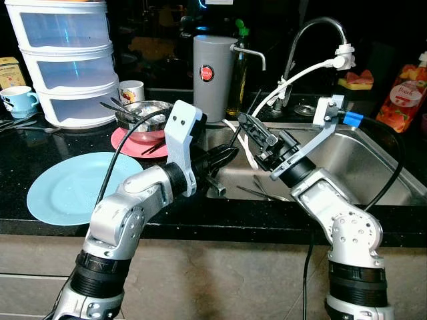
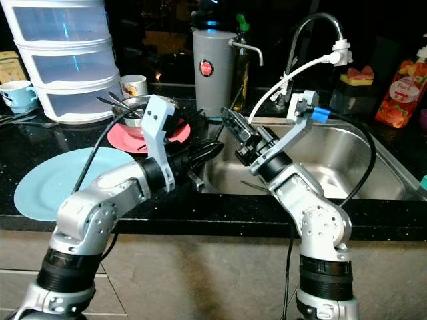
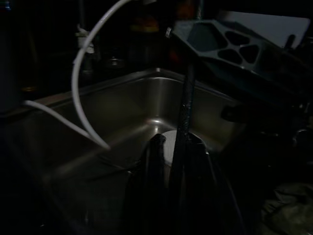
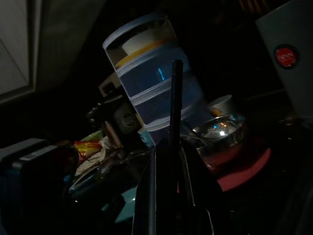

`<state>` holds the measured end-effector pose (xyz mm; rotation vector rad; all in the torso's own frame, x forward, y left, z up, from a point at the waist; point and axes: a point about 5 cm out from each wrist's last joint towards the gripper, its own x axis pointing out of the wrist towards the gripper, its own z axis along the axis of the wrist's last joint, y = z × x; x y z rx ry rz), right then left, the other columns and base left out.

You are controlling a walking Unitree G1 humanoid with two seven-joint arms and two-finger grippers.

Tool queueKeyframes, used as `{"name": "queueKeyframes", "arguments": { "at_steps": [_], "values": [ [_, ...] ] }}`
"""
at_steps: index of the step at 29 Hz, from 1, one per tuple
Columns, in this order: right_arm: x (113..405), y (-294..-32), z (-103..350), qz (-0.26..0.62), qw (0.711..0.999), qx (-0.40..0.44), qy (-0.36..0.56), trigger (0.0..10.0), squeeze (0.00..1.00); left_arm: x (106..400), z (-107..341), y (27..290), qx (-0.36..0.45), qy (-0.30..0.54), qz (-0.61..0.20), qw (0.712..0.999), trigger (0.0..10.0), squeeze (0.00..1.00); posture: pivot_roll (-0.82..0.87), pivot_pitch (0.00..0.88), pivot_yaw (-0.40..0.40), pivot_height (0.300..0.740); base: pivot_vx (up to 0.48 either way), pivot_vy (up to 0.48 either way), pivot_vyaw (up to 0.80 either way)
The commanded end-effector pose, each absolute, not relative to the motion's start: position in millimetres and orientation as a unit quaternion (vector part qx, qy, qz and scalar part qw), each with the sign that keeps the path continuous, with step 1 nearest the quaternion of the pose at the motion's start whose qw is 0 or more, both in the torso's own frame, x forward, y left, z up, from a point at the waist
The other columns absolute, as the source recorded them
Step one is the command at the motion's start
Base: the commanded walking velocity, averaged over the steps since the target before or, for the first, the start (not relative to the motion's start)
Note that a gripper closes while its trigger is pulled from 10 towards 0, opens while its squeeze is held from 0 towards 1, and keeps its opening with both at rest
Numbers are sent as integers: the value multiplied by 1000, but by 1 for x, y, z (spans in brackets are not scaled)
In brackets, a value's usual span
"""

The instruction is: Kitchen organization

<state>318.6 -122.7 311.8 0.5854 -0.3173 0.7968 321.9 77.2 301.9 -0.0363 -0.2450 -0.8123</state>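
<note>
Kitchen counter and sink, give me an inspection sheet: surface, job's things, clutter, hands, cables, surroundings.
Surface: black stone counter with a steel sink set in it.
Job's things: light blue plate near the counter's front edge; metal bowl with utensils on a pink plate; cutlery lying in the sink.
Clutter: stacked clear drawers, blue cup, white mug, grey canister, red pouch.
Hands: left hand and right hand both over the sink's left edge, each closed on a thin dark stick.
Cables: white hose from the tap; black cables along both arms.
Surroundings: dark backdrop; tap behind the sink.
</note>
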Motion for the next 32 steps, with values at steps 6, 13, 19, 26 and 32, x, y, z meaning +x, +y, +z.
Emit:
{"name": "queueKeyframes", "arguments": {
  "at_steps": [6, 13, 19, 26, 32],
  "values": [
    [335, -135, 303, 292, 916, 230, -151, 10000, 0, 325, 315, 89, -32, -145, -362, 920, 10000, 0, 62, 104, -33, 740, 0, 0, 0],
    [367, -158, 294, 153, 960, 183, -146, 10000, 0, 322, 310, 90, -34, -132, -371, 918, 10000, 0, 72, 110, -27, 740, 0, 0, 0],
    [386, -166, 286, 97, 975, 141, -139, 10000, 0, 326, 302, 90, -17, -108, -360, 926, 10000, 0, 77, 115, -26, 740, 0, 0, 0],
    [401, -176, 264, 28, 991, 64, -111, 10000, 1000, 338, 287, 96, 20, -57, -308, 950, 10000, 0, 80, 116, -25, 740, 0, 0, 0],
    [395, -172, 274, 23, 985, -7, -173, 10000, 0, 345, 275, 109, 52, -17, -251, 966, 10000, 0, 86, 129, -18, 740, 0, 0, 0]
  ]
}}
